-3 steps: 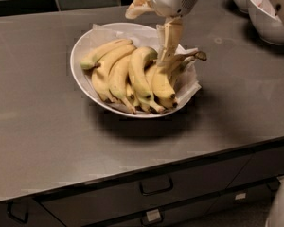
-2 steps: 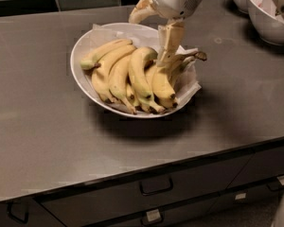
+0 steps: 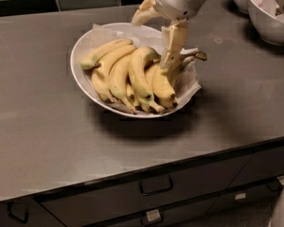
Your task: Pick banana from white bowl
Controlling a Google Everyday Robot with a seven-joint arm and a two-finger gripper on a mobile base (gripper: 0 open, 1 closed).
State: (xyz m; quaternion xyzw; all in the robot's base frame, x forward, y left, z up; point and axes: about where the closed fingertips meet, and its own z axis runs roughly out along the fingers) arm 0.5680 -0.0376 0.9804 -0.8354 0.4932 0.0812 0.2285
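Observation:
The white bowl (image 3: pixel 78 66), wide, shallow and lined with crumpled white paper, sits mid-counter and holds several yellow bananas. The banana (image 3: pixel 138 77), long, plump and strongly curved, lies in the middle of the pile with its stem end up near the gripper. My gripper (image 3: pixel 151 45) hangs over the bowl's back right. It is open. One finger (image 3: pixel 173 48) reaches down onto the stem ends of the bananas on the right. The other finger (image 3: pixel 141 14) sticks out to the left above the bowl's far rim. The gripper holds nothing.
Two smaller, deeper white bowls (image 3: pixel 270 13) stand at the counter's far right corner. A dark tiled wall runs along the back. The counter's front edge drops to drawers with handles (image 3: pixel 156 186).
The gripper has barely moved over the bowl's right side. The bananas and bowl have not moved.

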